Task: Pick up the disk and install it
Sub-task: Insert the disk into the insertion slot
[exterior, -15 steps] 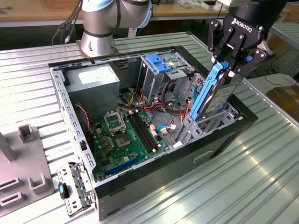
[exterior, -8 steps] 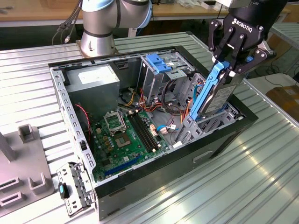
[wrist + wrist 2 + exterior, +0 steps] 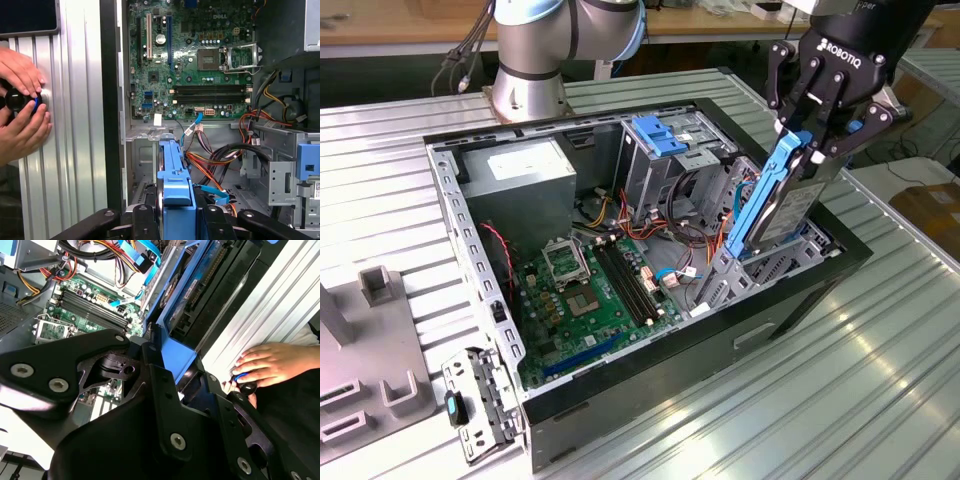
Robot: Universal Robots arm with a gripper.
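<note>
The disk (image 3: 788,205), a dark grey slab in a bright blue carrier frame, hangs tilted on edge over the drive bay (image 3: 790,268) of the open computer case (image 3: 775,315), at the exterior view's right. Its lower end reaches down to the bay. My black gripper (image 3: 817,148) is shut on the disk's upper end. In the first wrist view the blue carrier (image 3: 175,187) runs out from between my fingers (image 3: 141,220) toward the bay. In the second wrist view the disk's blue edge (image 3: 175,350) shows past my fingers (image 3: 155,385).
Inside the case lie the green motherboard (image 3: 585,295), bundled cables (image 3: 670,240) and a lighter blue bracket (image 3: 660,135) on a metal cage. A person's hands (image 3: 20,115) hold a black knob on the ribbed table beside the case. Grey fixtures (image 3: 380,290) stand at the exterior view's left.
</note>
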